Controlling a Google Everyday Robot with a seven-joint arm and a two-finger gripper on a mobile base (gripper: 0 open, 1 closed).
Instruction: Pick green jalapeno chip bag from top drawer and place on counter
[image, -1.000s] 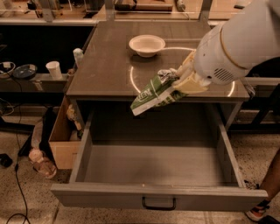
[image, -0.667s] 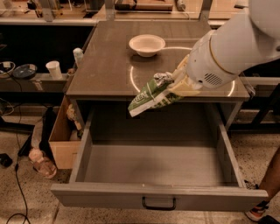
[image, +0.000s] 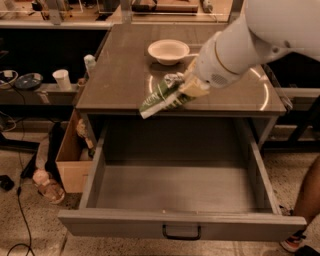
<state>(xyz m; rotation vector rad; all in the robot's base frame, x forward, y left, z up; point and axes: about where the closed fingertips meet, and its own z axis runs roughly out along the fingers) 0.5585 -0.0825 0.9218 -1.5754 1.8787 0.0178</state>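
From where I stand, the gripper hangs over the front edge of the counter, pinching one end of the green jalapeno chip bag, which slants down to the left in the air above the lip. A white bowl sits just behind it. Below, the top drawer stands pulled open, a shallow grey box with a black handle. A tan cardboard box sits on the floor beside it. The bag is crinkled foil; the counter is flat and grey-brown.
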